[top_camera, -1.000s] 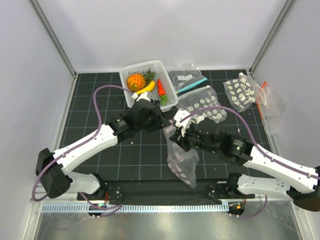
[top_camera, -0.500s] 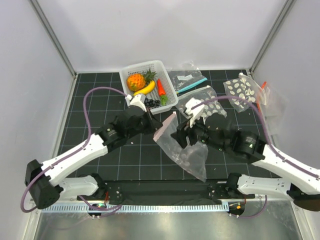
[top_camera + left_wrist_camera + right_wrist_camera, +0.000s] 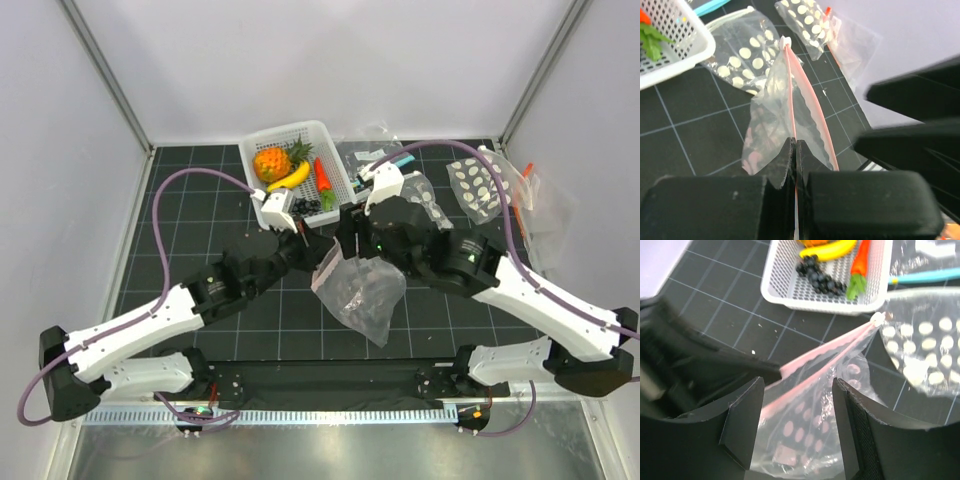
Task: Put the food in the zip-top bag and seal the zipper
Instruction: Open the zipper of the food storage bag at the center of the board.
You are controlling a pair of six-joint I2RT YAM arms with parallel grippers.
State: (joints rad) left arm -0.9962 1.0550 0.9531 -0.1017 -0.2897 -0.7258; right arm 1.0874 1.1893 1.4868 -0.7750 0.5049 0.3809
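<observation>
Wrist views show left gripper (image 3: 795, 147) pinching zipper (image 3: 791, 110), right gripper (image 3: 797, 407) spread, perhaps touching bag (image 3: 807, 437)

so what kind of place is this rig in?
Probably a lab robot test cell, not a real kitchen: plain white walls, a black grid mat, and a toy pineapple in a white basket.

A white perforated basket (image 3: 283, 131) is sitting near the far edge of the black gridded tabletop (image 3: 170, 230), left of its middle; a clear bag with a teal strip (image 3: 362, 160) is lying just to its right; a flat dotted bag (image 3: 925, 355) is resting nearer the middle; a white-dotted bag is lying towards the far right corner, a wrinkled clear bag (image 3: 548, 205) with an orange strip overlapping the right edge beside it.
</observation>
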